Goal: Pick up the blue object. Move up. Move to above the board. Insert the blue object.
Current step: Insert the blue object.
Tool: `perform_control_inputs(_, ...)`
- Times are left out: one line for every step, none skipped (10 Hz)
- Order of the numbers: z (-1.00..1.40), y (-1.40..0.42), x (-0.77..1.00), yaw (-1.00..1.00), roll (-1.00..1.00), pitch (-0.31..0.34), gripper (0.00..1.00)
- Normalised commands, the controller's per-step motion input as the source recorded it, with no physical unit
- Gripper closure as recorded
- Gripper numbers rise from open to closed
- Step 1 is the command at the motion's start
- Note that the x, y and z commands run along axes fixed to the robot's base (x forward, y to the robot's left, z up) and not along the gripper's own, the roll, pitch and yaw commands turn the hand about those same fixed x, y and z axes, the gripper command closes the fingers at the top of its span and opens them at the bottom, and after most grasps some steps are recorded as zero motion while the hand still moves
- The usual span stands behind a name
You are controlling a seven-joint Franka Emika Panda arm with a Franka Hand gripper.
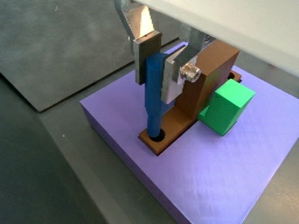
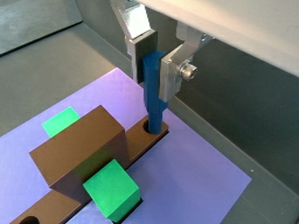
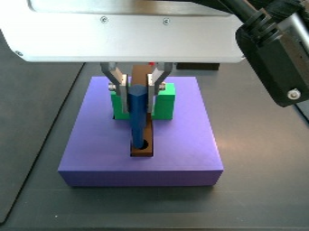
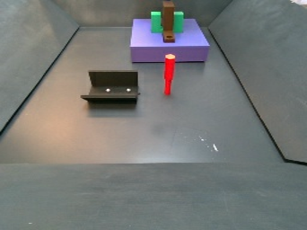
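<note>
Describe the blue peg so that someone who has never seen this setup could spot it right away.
Find the large purple slab at one end of the dark floor; a narrow brown board lies on top of it beside a green block. The blue object is held upright with its lower end just above the board's hole, between the gripper fingers. The only similar peg is red and stands on the floor off the slab.

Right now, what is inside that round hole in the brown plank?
Nothing yet: the blue object's lower end is just above the board's hole, the gripper around its top.
</note>
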Motion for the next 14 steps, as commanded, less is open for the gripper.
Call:
perform_control_inputs(-0.17, -0.07, 0.19, 0.00, 0.01, 0.000, 1.00)
perform_control_inputs(-0.17, -0.04, 0.18, 0.00, 0.02, 0.004, 1.00)
perform_control_inputs(-0.15, -0.01, 0.16, 0.00, 0.01, 0.009, 1.00)
perform_control_inputs(-0.17, 0.00, 0.11, 0.00, 0.03, 0.009, 1.00)
perform_control_inputs(-0.19, 0.00, 0.07, 0.00, 0.05, 0.014, 1.00)
perform_control_inputs(-0.17, 0.00, 0.06, 0.00, 0.04, 0.017, 1.00)
perform_control_inputs(-0.16, 0.00, 0.05, 0.00, 0.02, 0.003, 1.00)
perform_control_inputs(-0.17, -0.02, 0.06, 0.00, 0.04, 0.000, 1.00)
perform_control_inputs(-0.22, -0.02, 0.05, 0.00, 0.06, 0.000, 1.00)
perform_control_inputs(-0.28, -0.06, 0.05, 0.00, 0.10, 0.000, 1.00)
perform_control_inputs(-0.31, -0.08, 0.05, 0.00, 0.12, 0.000, 1.00)
perform_control_inputs(-0.34, -0.08, 0.03, 0.00, 0.12, 0.000, 1.00)
perform_control_inputs(-0.34, -0.08, 0.03, 0.00, 0.11, 0.000, 1.00)
perform_control_inputs(-0.37, -0.08, 0.03, 0.00, 0.10, 0.000, 1.00)
